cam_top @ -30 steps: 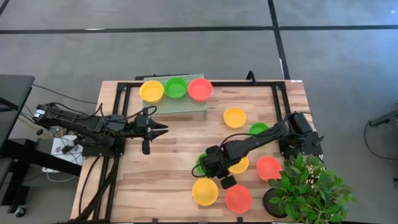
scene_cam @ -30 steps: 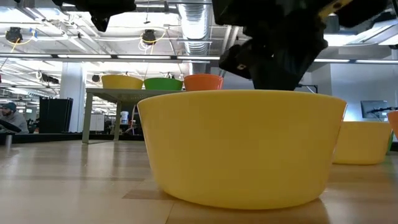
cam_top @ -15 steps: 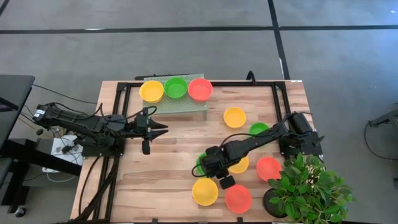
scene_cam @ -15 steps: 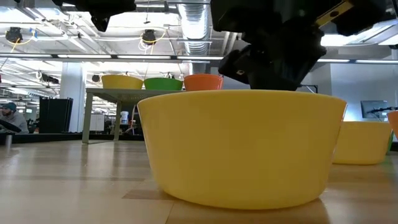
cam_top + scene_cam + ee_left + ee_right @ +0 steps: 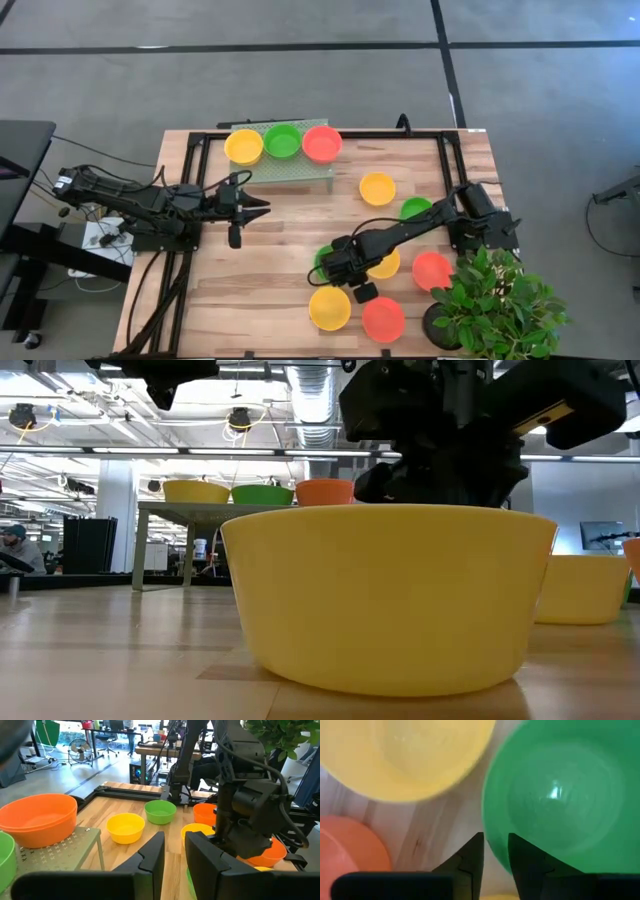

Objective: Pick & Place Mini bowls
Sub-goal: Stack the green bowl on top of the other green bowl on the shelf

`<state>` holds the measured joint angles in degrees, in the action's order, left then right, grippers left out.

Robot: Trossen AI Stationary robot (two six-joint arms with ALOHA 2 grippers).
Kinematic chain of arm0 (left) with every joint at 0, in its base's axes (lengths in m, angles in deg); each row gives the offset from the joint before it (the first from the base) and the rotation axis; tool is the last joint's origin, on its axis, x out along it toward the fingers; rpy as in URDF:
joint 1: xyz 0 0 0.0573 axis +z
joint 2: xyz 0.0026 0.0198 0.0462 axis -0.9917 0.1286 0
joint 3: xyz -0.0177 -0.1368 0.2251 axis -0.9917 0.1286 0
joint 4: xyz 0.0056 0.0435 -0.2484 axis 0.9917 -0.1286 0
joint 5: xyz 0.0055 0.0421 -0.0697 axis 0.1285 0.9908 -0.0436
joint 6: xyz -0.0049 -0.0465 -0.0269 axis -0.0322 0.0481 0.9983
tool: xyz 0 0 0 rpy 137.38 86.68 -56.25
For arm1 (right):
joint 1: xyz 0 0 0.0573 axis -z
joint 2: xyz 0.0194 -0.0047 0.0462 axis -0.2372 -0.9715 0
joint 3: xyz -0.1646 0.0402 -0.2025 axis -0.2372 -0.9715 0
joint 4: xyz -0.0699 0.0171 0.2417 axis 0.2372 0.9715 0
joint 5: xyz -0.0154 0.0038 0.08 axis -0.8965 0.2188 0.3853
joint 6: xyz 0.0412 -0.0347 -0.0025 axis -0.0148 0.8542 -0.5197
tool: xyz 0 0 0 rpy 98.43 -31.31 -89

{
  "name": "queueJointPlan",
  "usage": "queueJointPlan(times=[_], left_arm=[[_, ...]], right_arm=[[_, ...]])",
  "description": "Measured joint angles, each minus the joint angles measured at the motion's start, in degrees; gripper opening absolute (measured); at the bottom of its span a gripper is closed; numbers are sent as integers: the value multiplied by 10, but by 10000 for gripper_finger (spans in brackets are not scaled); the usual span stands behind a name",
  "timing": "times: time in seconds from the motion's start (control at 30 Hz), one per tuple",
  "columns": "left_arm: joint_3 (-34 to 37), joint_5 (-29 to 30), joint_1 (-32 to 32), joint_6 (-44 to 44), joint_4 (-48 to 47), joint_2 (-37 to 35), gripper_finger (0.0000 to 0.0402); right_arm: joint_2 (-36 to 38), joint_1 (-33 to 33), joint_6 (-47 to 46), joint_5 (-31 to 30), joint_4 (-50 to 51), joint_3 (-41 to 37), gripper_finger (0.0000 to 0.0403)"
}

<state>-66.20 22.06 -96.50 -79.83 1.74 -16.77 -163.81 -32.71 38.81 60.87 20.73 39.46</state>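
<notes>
Hovering low over the near part of the wooden table (image 5: 270, 290), the right gripper (image 5: 495, 851) is seen above a glossy green plastic mini bowl (image 5: 555, 795), its fingers slightly parted and gripping nothing. An empty yellow mini bowl (image 5: 329, 307) and a red one (image 5: 383, 319) are set by the near edge. Farther back, three empty bowls, yellow (image 5: 243, 146), green (image 5: 282, 140) and red (image 5: 321, 143), are lined up on a grey raised platform (image 5: 290, 172) at the far edge. The left gripper (image 5: 255, 207) is held near the left edge, fingers slightly apart.
</notes>
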Motion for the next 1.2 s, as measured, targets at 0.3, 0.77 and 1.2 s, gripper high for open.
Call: queueJointPlan(times=[0.3,0.77,1.2], left_arm=[[0,0,0,-5,1,0,78],[0,0,0,-6,13,0,78],[0,0,0,-37,15,-13,78]], right_arm=[[6,21,24,-7,-2,13,13],[8,124,153,-90,63,223,5],[9,237,322,-126,0,350,3]])
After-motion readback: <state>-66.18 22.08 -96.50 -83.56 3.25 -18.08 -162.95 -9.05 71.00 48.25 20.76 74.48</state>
